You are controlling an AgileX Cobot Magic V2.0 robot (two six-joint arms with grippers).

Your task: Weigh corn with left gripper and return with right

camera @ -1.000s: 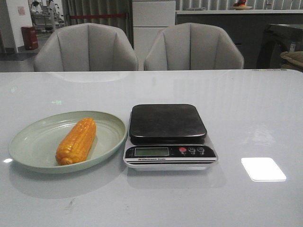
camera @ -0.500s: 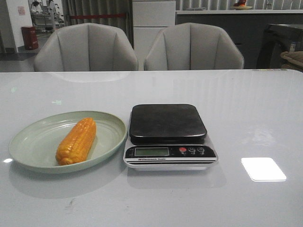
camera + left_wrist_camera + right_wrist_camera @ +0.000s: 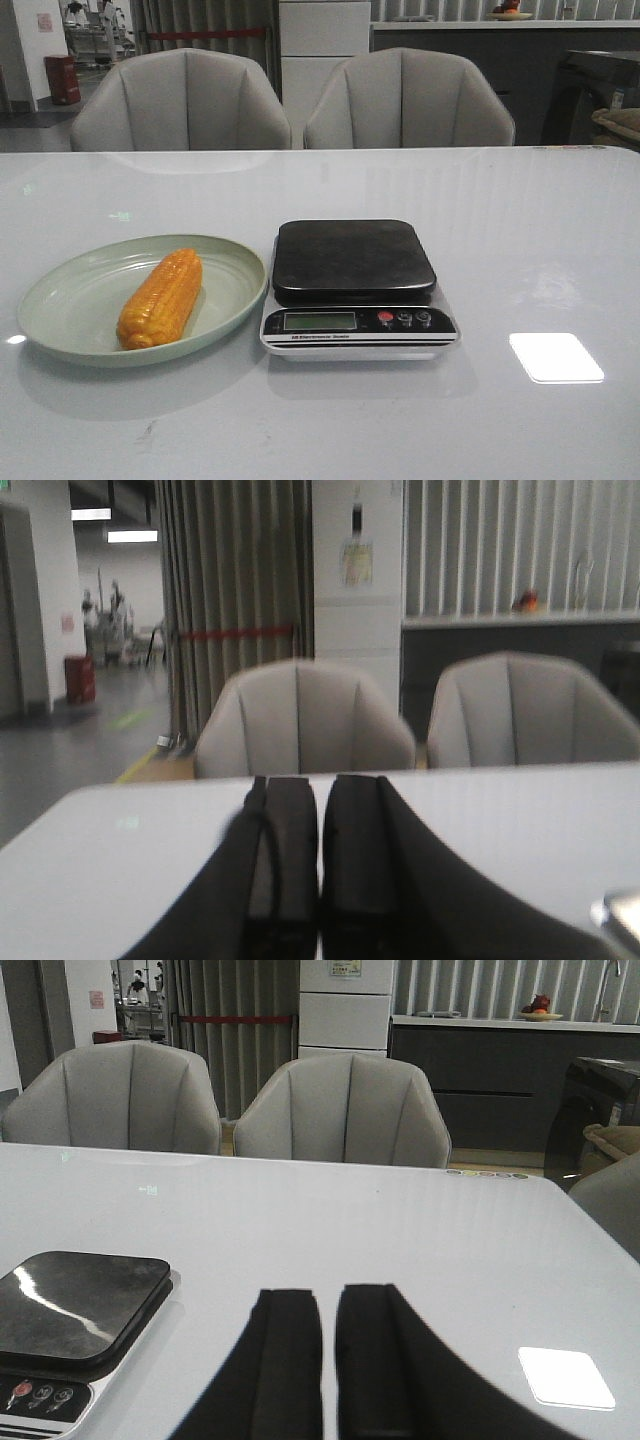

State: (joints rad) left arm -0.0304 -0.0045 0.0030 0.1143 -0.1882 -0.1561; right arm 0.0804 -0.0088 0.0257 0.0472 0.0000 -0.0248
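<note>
I see nothing done yet: the orange-yellow corn cob (image 3: 161, 299) lies in the pale green plate (image 3: 70, 305) beside the black-topped scale (image 3: 355, 262); left tool (image 3: 320, 880) and right tool (image 3: 328, 1370) both narrow, empty.

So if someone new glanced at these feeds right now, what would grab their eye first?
The orange-yellow corn cob, lying on the pale green plate at the left of the table. Right beside it sits the kitchen scale, its dark platform bare. Both wrist views are filled by part-open fingers, the left gripper and right gripper, each holding nothing.
</note>
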